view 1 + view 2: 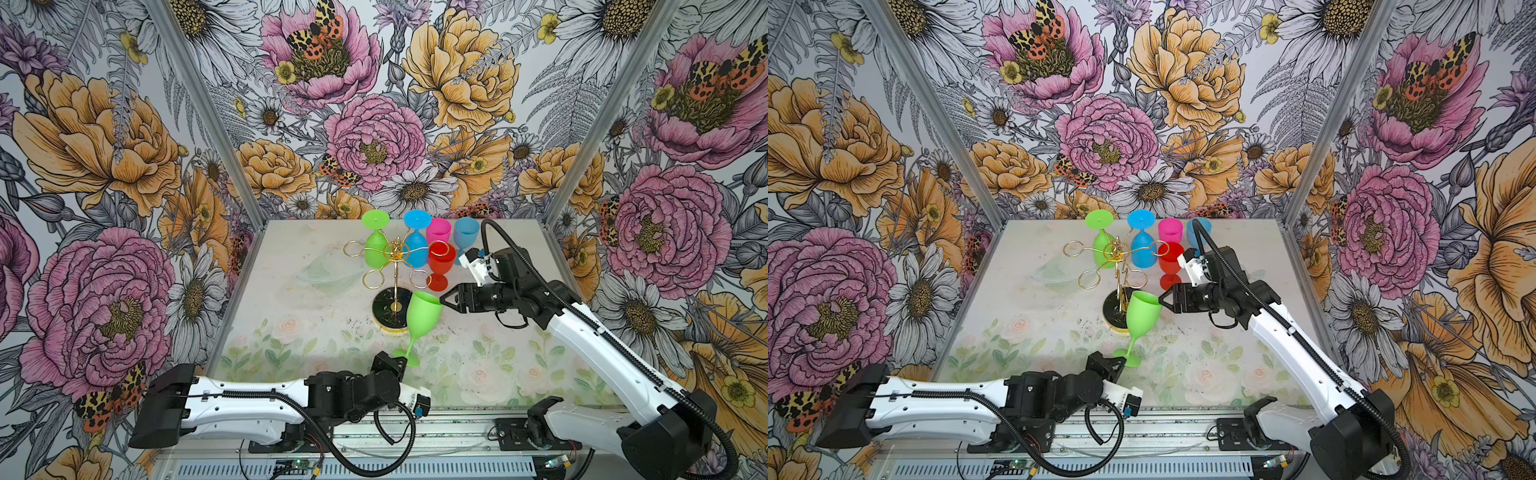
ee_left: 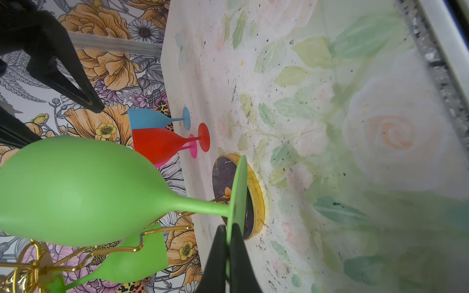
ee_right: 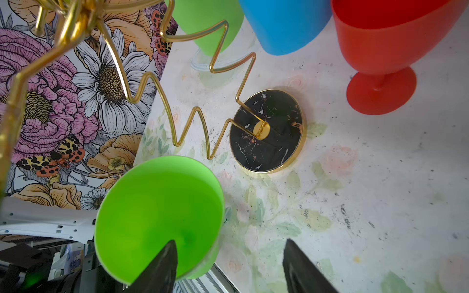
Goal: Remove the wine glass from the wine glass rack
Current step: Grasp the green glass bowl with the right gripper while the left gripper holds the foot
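Note:
The green wine glass point(image 1: 424, 316) point(image 1: 1142, 316) is held mouth-up and slightly tilted, just in front of the wine glass rack's black base point(image 1: 386, 309), apart from the gold hook arms. My left gripper point(image 1: 400, 358) point(image 2: 228, 233) is shut on the edge of its round foot point(image 2: 238, 192). My right gripper point(image 1: 446, 300) point(image 3: 229, 241) is open at the bowl's rim. One finger point(image 3: 165, 261) is just outside the green bowl point(image 3: 157, 218), the other stands well apart from it. The wine glass rack point(image 1: 1119, 257) point(image 3: 266, 132) still holds a green point(image 1: 376, 251) and a blue glass point(image 1: 415, 249), both hanging upside down.
Red point(image 1: 441, 259), pink point(image 1: 438, 230) and light blue point(image 1: 466, 232) glasses stand upright behind my right gripper, near the back wall. A clear see-through dish point(image 1: 328, 270) lies left of the rack. Flowered walls close in the table on three sides.

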`<move>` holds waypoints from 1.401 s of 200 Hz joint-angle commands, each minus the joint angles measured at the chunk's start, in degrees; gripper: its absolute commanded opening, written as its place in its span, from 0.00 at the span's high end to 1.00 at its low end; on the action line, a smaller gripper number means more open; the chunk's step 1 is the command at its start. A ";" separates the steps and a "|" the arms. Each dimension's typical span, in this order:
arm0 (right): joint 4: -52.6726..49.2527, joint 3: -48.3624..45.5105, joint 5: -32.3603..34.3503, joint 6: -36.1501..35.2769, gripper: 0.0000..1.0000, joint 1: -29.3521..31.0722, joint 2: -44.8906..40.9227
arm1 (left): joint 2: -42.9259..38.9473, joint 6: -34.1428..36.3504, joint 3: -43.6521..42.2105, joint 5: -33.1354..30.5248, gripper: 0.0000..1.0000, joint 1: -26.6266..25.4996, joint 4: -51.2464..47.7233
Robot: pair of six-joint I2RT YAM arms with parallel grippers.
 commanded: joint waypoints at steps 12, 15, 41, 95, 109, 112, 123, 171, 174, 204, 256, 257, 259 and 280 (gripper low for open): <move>0.10 1.18 -1.58 -0.96 0.36 1.13 1.45 | 1.09 7.48 -1.43 -6.05 1.00 -0.74 8.06; 0.10 1.07 -1.54 -1.05 0.36 1.15 1.56 | 1.20 7.94 -1.49 -6.21 1.00 -0.74 8.39; 0.11 0.80 -1.52 -1.41 0.40 1.21 2.21 | 2.24 11.83 -2.55 -7.45 1.00 -0.85 11.28; 0.10 0.78 -1.96 -1.59 0.50 1.22 1.92 | 3.34 17.06 -4.01 -10.39 1.00 -1.08 16.84; 0.10 0.59 -2.28 -1.67 0.55 1.21 1.98 | 3.57 19.13 -4.64 -11.36 1.00 -1.17 19.23; 0.10 0.58 -2.38 -1.62 0.57 1.27 1.92 | 3.69 19.55 -4.72 -11.55 1.00 -1.12 19.64; 0.10 0.41 -2.51 -1.72 0.62 1.21 1.92 | 3.81 20.22 -4.91 -12.02 1.00 -1.09 20.39; 0.10 0.41 -2.79 -2.12 0.83 1.05 1.85 | 3.75 20.79 -5.86 -12.82 1.00 -1.14 21.59; 0.10 0.41 -2.84 -2.12 0.83 1.05 1.90 | 3.80 20.87 -5.93 -12.84 1.00 -1.10 21.81; 0.06 0.41 -2.92 -2.53 0.91 0.88 2.21 | 3.72 20.49 -6.83 -13.37 0.97 -1.11 22.26; 0.10 0.76 -2.88 -2.63 1.00 0.48 2.70 | 2.51 19.00 -7.87 -13.46 0.79 -1.10 22.26; 0.10 0.76 -2.90 -2.64 1.00 0.44 2.70 | 2.46 18.93 -7.89 -13.41 0.79 -1.14 22.22; 0.10 0.76 -2.83 -2.58 1.00 0.44 2.70 | 2.41 18.93 -7.91 -13.43 0.77 -1.10 22.23; 0.06 0.67 -2.51 -2.72 1.00 0.24 2.37 | 2.14 17.78 -7.90 -13.55 0.67 -1.09 21.98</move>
